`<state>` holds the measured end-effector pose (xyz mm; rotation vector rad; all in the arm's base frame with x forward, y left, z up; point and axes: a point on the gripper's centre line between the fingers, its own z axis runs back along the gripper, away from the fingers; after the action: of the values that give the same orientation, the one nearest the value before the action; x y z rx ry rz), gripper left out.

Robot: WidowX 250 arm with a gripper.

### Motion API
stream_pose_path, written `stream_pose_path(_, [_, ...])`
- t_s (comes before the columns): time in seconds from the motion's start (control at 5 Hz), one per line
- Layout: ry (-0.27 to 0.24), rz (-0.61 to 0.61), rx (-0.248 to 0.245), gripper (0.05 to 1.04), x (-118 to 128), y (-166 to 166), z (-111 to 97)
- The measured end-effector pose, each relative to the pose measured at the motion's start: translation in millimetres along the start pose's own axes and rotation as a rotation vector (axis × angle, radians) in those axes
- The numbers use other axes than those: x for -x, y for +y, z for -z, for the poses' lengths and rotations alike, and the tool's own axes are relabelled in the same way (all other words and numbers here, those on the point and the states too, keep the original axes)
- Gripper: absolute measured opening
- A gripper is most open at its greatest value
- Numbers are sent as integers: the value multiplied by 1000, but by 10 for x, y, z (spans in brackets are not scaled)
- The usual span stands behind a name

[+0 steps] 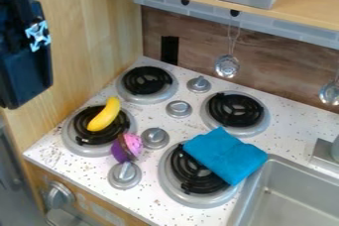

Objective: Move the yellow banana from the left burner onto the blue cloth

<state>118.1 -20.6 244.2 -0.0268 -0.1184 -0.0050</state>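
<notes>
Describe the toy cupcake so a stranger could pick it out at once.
On the speckled stovetop, find the burner with the yellow banana. The toy cupcake lies at that burner's lower right edge in the picture, beside the silver knobs. It alone is pink and purple.
</notes>
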Motion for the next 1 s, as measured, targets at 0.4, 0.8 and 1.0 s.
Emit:
stream_pose_path(0.4, [-30,45,12,1000,-90,330,338])
stream_pose_path(0.8, [-204,-34,-39,1000,-780,895,954])
stream_pose_path(1.0, [-174,-81,-97,1000,-1157,1086,1315])
